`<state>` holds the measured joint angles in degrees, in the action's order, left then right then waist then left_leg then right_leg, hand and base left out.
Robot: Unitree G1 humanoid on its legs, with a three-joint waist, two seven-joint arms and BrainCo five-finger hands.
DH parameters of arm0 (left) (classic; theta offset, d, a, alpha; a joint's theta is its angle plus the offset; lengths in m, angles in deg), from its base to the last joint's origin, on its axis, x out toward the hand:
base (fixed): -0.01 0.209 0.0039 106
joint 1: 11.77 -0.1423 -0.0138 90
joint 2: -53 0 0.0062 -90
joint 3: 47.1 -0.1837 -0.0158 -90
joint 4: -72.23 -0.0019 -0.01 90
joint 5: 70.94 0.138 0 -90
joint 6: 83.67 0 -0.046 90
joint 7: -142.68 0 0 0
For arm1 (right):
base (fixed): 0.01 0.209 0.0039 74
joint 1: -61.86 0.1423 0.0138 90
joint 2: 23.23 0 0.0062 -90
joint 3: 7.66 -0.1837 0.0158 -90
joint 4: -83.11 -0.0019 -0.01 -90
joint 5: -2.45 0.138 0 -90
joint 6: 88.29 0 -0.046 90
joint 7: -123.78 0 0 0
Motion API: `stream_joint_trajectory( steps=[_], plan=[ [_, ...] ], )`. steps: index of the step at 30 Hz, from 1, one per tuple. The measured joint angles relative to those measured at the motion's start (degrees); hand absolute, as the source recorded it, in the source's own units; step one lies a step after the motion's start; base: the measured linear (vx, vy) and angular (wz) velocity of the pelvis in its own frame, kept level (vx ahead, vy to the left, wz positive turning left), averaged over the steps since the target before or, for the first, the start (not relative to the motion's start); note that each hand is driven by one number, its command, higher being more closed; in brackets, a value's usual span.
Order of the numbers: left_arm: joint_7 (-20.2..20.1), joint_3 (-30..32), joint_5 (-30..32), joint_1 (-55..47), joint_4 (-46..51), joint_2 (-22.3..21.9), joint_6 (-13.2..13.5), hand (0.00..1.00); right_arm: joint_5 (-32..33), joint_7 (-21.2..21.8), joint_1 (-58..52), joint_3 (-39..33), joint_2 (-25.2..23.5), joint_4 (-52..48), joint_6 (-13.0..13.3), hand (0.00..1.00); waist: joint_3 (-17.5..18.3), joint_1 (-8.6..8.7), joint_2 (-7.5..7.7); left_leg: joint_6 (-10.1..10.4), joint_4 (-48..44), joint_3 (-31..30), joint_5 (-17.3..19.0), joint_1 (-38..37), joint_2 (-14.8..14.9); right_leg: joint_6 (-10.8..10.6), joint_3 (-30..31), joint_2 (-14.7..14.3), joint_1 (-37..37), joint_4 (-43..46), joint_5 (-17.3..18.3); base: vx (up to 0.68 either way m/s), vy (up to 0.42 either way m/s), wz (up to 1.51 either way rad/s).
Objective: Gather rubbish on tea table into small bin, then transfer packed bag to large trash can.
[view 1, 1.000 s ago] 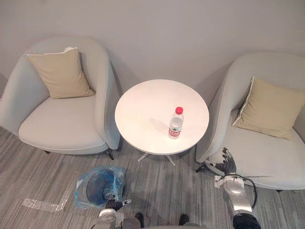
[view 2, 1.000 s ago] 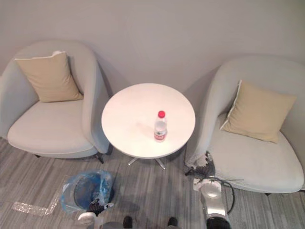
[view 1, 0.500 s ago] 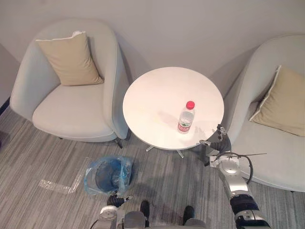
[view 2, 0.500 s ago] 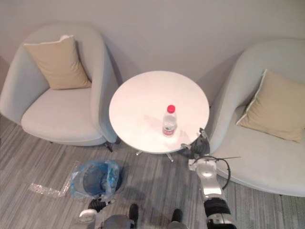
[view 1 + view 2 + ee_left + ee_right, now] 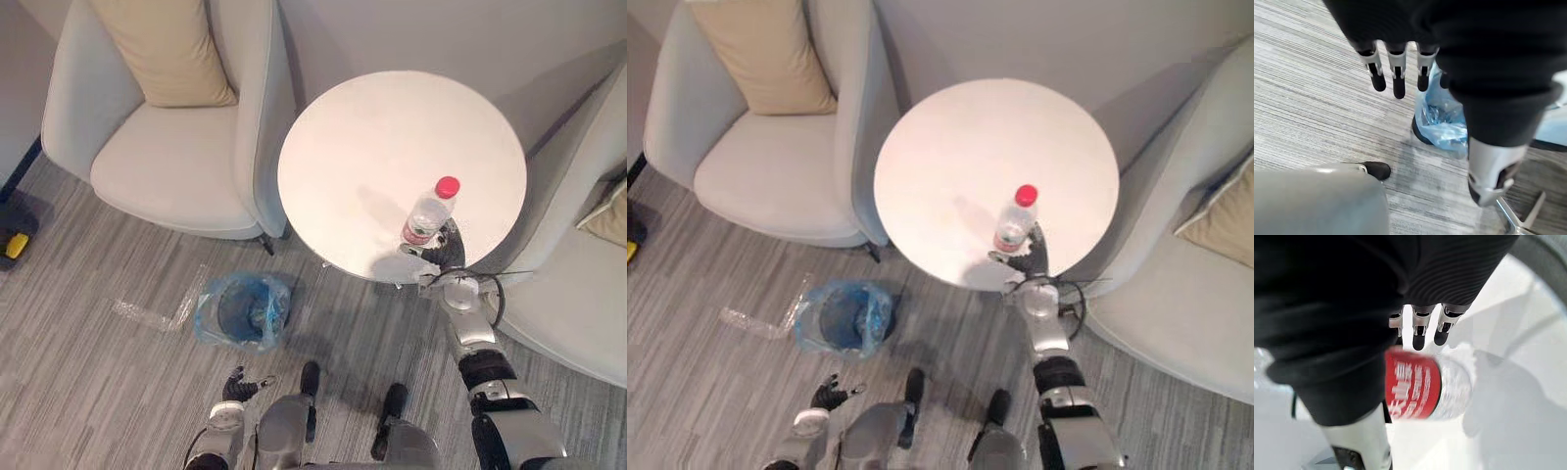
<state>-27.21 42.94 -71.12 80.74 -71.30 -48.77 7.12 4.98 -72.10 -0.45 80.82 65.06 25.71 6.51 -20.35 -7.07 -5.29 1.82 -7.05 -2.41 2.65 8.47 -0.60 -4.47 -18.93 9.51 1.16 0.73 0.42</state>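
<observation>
A clear water bottle [image 5: 427, 212] with a red cap and red label stands upright near the front right edge of the round white tea table [image 5: 372, 147]. My right hand [image 5: 444, 251] is raised over that table edge, right against the bottle's near side. In the right wrist view the bottle [image 5: 1425, 387] sits between the straight fingers [image 5: 1419, 335] and the thumb, with nothing curled round it. The small bin [image 5: 242, 309], lined with a blue bag, stands on the floor left of the table. My left hand [image 5: 235, 385] hangs low near it, fingers [image 5: 1397, 73] straight.
A grey armchair [image 5: 176, 166] with a tan cushion stands left of the table, and another [image 5: 578, 284] stands close on the right. A strip of clear plastic [image 5: 157, 313] lies on the carpet beside the bin. A yellow object [image 5: 15, 245] sits at the far left edge.
The camera has moved closer and tipped down over the table. My right hand has moved across from beside the right armchair to the bottle. The left hand has stayed low.
</observation>
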Motion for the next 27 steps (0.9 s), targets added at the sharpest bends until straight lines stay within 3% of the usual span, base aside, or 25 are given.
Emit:
stream_joint_trajectory(
  steps=[2, 3, 10, 16, 24, 27],
  plan=[
    [0.52, -0.02, 0.00, 0.04, 0.00, 0.09, 0.07, 0.00, 0.00, -1.08, 1.06, -0.03, 0.27, -0.01, 0.01, 0.00, -0.15, -0.08, -0.25, 0.08, -0.17, -0.48, -0.05, 0.76, -0.03, 0.00, -0.64, -0.01, 0.42, 0.01, 0.01, 0.00, -0.005, 0.18],
    [1.06, -0.03, -0.01, 0.04, 0.00, 0.12, 0.07, 0.00, 0.02, -1.84, 1.86, -0.09, 0.73, -0.01, 0.02, 1.00, -0.25, -0.08, -0.44, 0.12, -0.36, -1.06, -0.10, 1.29, -0.09, 0.00, -1.16, -0.02, 0.57, 0.01, 0.01, 0.00, -0.005, 0.19],
    [1.23, -1.91, 0.01, -0.10, -0.42, 1.54, 0.06, 0.00, 1.08, -3.24, 6.28, -0.56, 2.86, -0.01, 0.28, 1.00, -2.38, -1.43, -1.52, 0.21, -1.12, -2.23, -0.16, 1.70, -0.17, 0.07, -2.14, -0.04, 0.16, 0.14, 0.06, -0.01, 0.003, 0.09],
    [1.27, -3.90, 0.04, -0.97, -2.32, 2.02, -0.96, 0.00, 2.48, -3.12, 6.28, -0.15, 1.80, -0.52, 0.39, 1.00, -2.46, -1.62, -1.51, 0.23, -1.11, -2.22, -0.17, 1.65, -0.17, 0.05, -2.11, -0.04, 0.08, 0.07, 0.04, -0.01, 0.002, 0.00],
    [0.96, -4.46, 0.08, -1.63, -2.28, 2.30, -1.16, 0.00, 2.35, -0.94, -4.63, 1.99, -0.07, -16.64, 1.57, 1.00, -2.26, -0.96, -1.20, 0.24, -0.53, -1.52, -0.17, -0.85, -0.24, -0.50, -1.44, -0.01, -2.44, -1.37, -0.63, -0.01, 0.009, -0.04],
    [0.70, -4.54, 0.22, -2.48, -2.29, 2.90, -1.20, 0.00, 2.06, 1.11, -10.86, 2.18, -0.87, -23.90, 2.51, 1.00, -1.57, 0.41, -0.39, 0.38, 1.06, -1.38, -1.02, -1.63, -0.46, -0.69, -1.21, 0.07, -2.94, -2.53, -1.32, -0.02, 0.016, -0.06]
  ],
)
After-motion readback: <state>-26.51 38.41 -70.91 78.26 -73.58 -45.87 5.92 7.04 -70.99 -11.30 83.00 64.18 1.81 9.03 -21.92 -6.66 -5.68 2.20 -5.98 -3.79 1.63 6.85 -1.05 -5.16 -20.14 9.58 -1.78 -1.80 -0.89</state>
